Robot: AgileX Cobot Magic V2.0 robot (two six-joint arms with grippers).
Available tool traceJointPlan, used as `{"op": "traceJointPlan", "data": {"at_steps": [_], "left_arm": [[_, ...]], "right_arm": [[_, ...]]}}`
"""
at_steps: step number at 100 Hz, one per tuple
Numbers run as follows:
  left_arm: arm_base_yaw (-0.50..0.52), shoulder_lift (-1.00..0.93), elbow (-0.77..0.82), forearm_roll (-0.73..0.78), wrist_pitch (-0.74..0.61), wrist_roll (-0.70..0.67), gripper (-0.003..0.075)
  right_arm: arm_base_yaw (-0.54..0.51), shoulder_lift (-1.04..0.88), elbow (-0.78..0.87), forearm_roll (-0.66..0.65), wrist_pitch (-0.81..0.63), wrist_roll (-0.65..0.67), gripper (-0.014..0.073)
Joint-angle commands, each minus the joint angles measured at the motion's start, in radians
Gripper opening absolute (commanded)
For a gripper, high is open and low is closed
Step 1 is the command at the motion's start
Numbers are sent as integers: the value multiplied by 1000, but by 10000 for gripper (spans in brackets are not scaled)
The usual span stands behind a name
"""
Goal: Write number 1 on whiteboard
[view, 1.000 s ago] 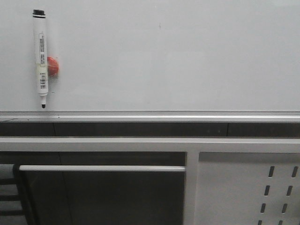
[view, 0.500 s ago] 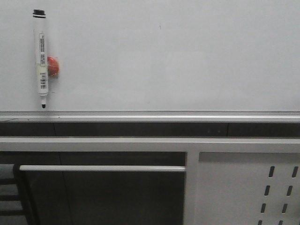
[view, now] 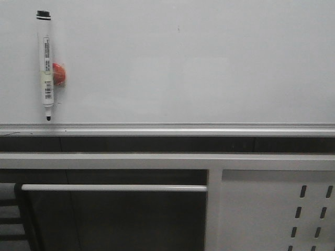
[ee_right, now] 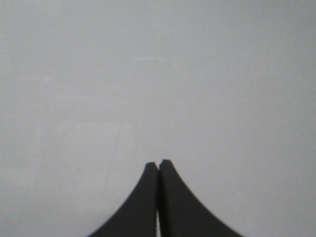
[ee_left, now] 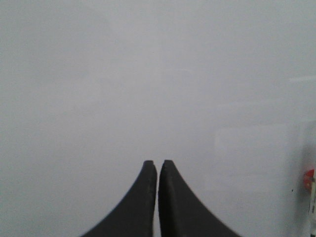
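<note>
Presently, nothing is being held by either hand. In the left wrist view the left hand (ee_left: 157, 164) is being kept pressed together, its two dark fingers (ee_left: 148, 173) meeting at the tips with only a hairline between them; the right hand (ee_right: 158, 164) is being shown in the same narrow, empty state in its own view. Neither hand is being caught by the front view, so how far each is being kept off the board cannot be told.

Beyond both hands, mostly the plain glossy face of the whiteboard (view: 199, 68) is being seen. At the edge of the left wrist view a sliver of the marker (ee_left: 312, 210) and the red magnet (ee_left: 309, 178) is being glimpsed, well apart from the left fingertips; so the marker is being judged nearer the left hand than the right.

In the front view the marker (view: 45, 65) is being kept nearly upright on the left part of the board, black cap up and tip down just above the silver rail (view: 167, 128), with the red magnet (view: 59, 74) touching its barrel. No number 1 is being shown on the board yet.

The marker is being judged light, stiff and smooth, likely slippery under hard pads. The mid-barrel, about the label, is being suggested as the place to take hold, squarely across its width, clear of the magnet.
</note>
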Motion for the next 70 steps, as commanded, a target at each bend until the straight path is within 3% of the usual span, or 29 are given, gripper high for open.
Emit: {"op": "traceJointPlan", "data": {"at_steps": [1,13,23,35,59,70], "left_arm": [[0,-24,23,-112,-118,-8,-18],[0,-24,23,-178,-215,-8,-18],[0,-24,19,-199,-262,-17,-18],[0,-24,19,-234,-316,-196,-18],[0,-24,17,-214,-346,-207,-18],[0,-23,-13,-175,-258,-223,-18]], "right_arm": [[-4,-21,28,-8,-144,-8,-74],[-4,-21,28,3,-165,27,-74],[-4,-21,28,8,-141,146,-74],[-4,-21,28,52,-121,344,-71],[-4,-21,4,47,-184,346,-71],[-4,-21,-41,40,-98,346,-71]]}}
